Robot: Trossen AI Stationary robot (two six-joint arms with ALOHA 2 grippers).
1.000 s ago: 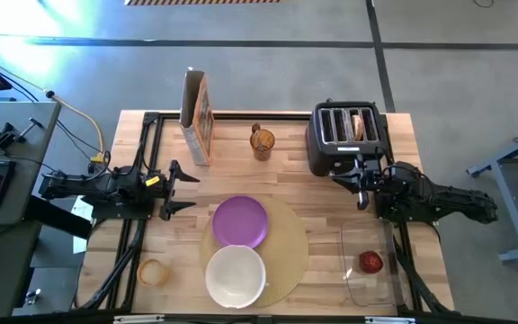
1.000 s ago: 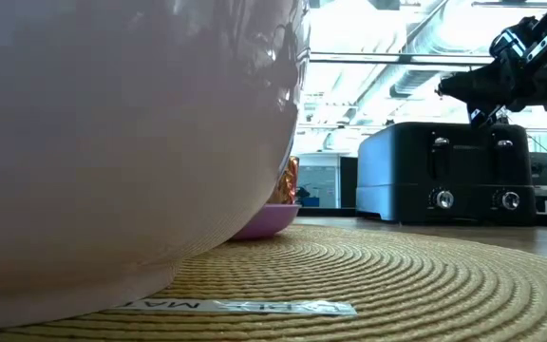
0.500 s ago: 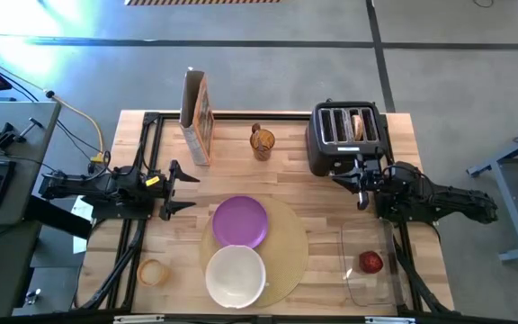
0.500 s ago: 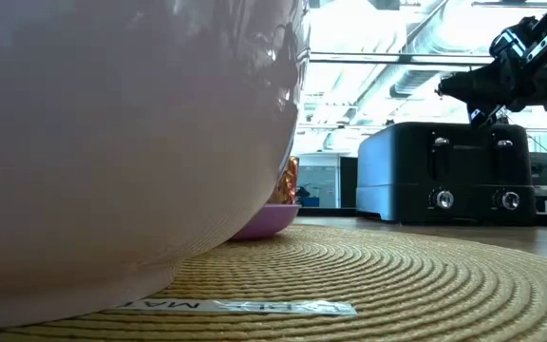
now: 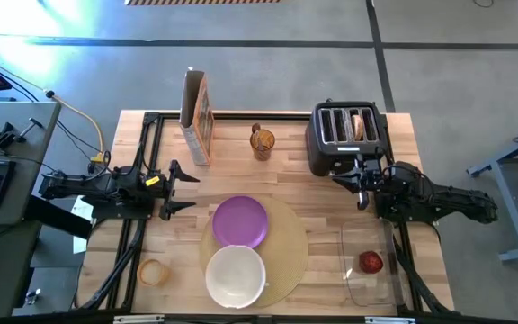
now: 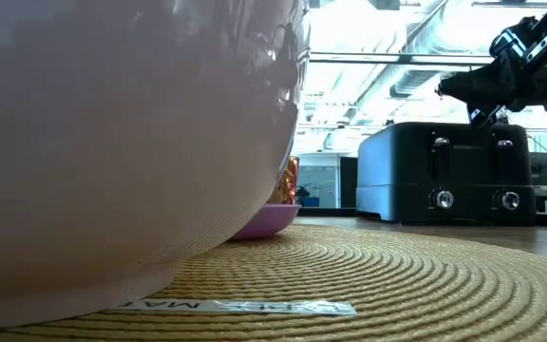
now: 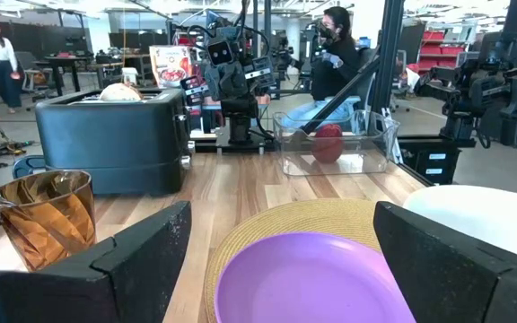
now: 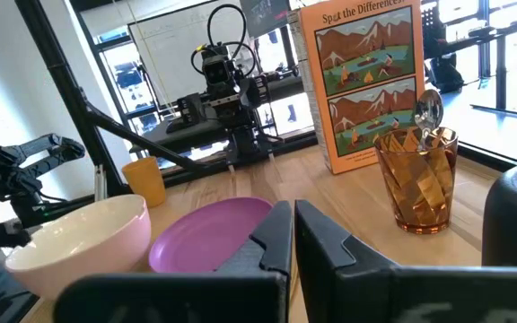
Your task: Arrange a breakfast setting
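Tan mat [image 5: 286, 243] at table's front centre; purple plate [image 5: 239, 220] and white bowl [image 5: 236, 274] on it, touching. Bagel [image 5: 359, 125] in black toaster [image 5: 344, 137] slot. Red apple [image 5: 370, 262] inside clear bin [image 5: 367, 288]. Spoon [image 8: 427, 109] upright in amber glass [image 5: 262, 142]. Left gripper [image 5: 180, 187], fingers spread wide, empty, beside plate. Right gripper [image 5: 352, 184], fingers together, empty, hovers before toaster.

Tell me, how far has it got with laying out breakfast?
Partly done. The purple plate and white bowl already sit on the tan mat. Nothing is in hand: the left gripper is open beside the plate, the right gripper shut by the toaster. Left to do: the bagel sits in a toaster slot, the apple in its clear bin, the spoon in an amber glass.
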